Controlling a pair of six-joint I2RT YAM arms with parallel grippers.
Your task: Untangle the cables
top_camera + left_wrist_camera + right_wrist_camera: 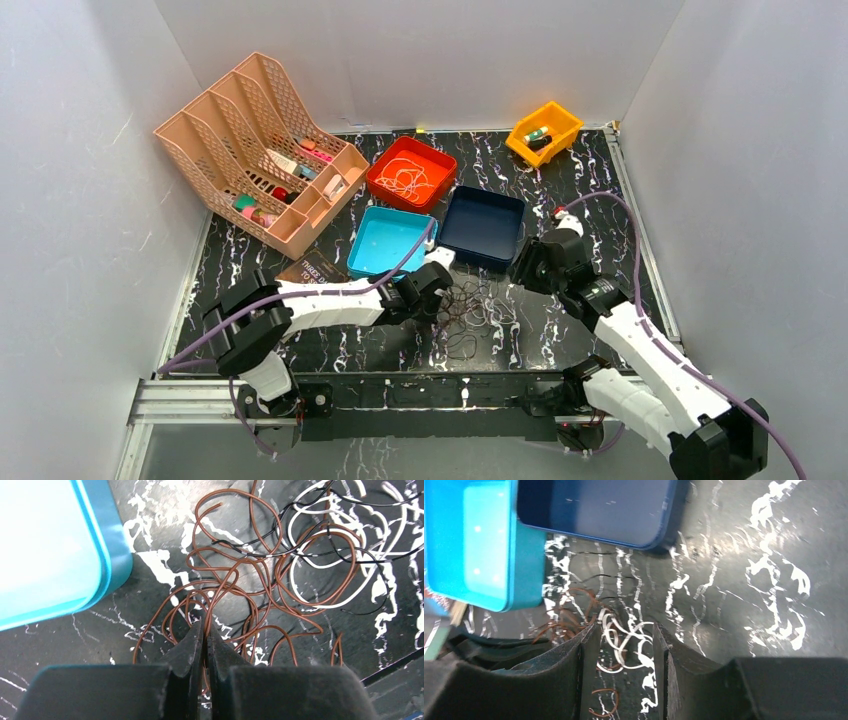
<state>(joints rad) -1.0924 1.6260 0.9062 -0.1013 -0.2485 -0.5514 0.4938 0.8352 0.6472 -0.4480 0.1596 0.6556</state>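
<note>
The cables [478, 312] lie tangled on the black marbled table between my two grippers. In the left wrist view a reddish-brown cable [235, 575] loops over a white cable [320, 572] and a thin black cable [350, 555]. My left gripper [205, 630] is shut on a strand of the reddish-brown cable, at the tangle's left edge [437, 292]. My right gripper [624, 636] hangs open above the tangle's right side [517, 272]. Loops of the white cable [626, 640] show on the table between its fingers, with the reddish-brown cable [569, 617] to their left.
A teal tray [385, 262] and a navy tray [483, 225] sit just behind the tangle. Farther back are a red tray [385, 165] holding thin cords, a pink file organiser [215, 125] and a yellow bin [560, 122]. A dark card [312, 270] lies by the left arm.
</note>
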